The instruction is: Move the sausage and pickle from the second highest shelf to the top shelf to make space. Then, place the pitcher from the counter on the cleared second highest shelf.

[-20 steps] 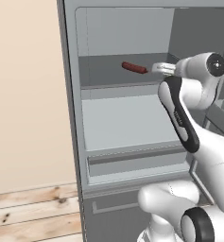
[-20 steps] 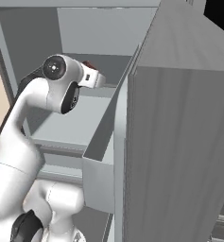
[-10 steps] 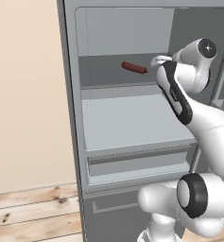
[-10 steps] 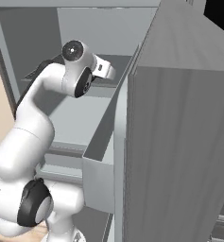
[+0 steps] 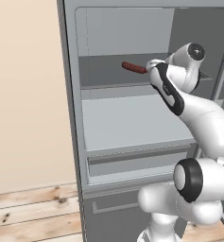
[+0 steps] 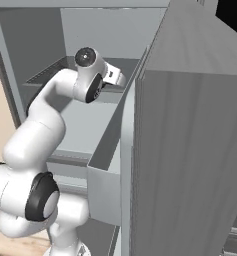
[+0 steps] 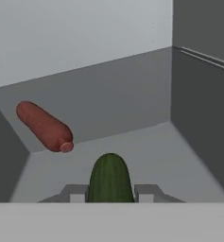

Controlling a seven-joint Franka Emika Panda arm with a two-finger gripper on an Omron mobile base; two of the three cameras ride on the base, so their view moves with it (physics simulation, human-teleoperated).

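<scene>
The red-brown sausage (image 5: 133, 67) lies at the back of the darker top shelf (image 5: 101, 71); in the hand view the sausage (image 7: 45, 126) sits up and to the left. My gripper (image 7: 111, 193) is shut on the dark green pickle (image 7: 110, 178), which stands between the fingers over the top shelf (image 7: 151, 146). From the left base view the gripper (image 5: 151, 64) hovers just right of the sausage, not touching it. The hand (image 6: 116, 76) also reaches into the fridge in the right base view. The pale second highest shelf (image 5: 127, 118) lies below, bare. The pitcher and counter are out of view.
The open fridge door (image 6: 190, 150) stands close on the right, its door bin (image 6: 105, 170) beside my arm. A drawer front (image 5: 137, 158) runs under the pale shelf. The fridge's right inner wall (image 7: 203, 94) is near the hand.
My arm's upper joints have swung upward, and the hand has edged left toward the sausage, still holding the pickle. The sausage has not moved.
</scene>
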